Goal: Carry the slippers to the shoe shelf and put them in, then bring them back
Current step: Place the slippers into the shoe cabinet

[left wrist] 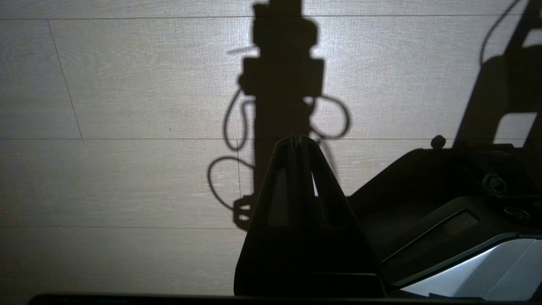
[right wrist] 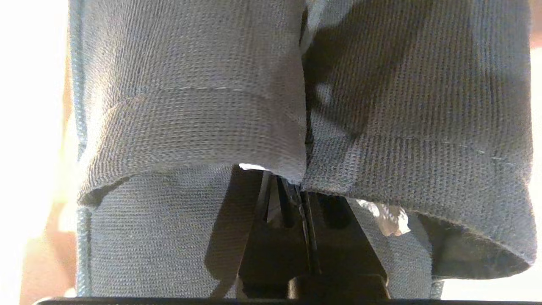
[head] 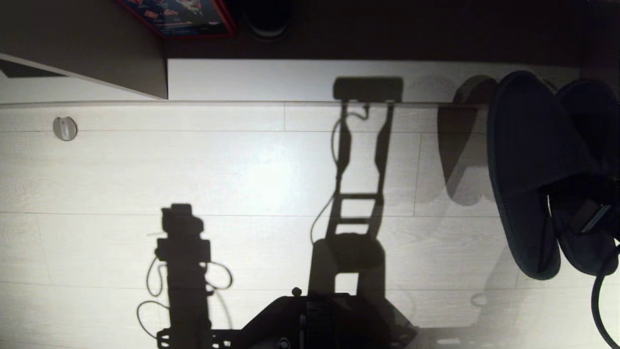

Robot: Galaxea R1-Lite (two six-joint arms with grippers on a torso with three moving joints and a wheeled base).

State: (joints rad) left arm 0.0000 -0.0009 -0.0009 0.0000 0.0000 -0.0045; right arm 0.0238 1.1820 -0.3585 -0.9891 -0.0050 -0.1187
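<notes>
At 3 o'clock of head view: slippers (head: 528,174) hung off floor (head: 242,169), pinched as pair by right hand (right wrist: 302,186) at inner upper edges. Judged light, soft knit, floppy; grip low on both uppers safest. Left hand (left wrist: 296,142) closed, empty, parked.

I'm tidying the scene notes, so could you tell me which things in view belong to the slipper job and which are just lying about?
Part of the job:
- slippers, both held together off the floor
- right gripper, fingers shut on the slippers

Just lying about:
- red-edged box at the far edge
- small round fitting on the floor
- left gripper, shut and idle over the floor
</notes>
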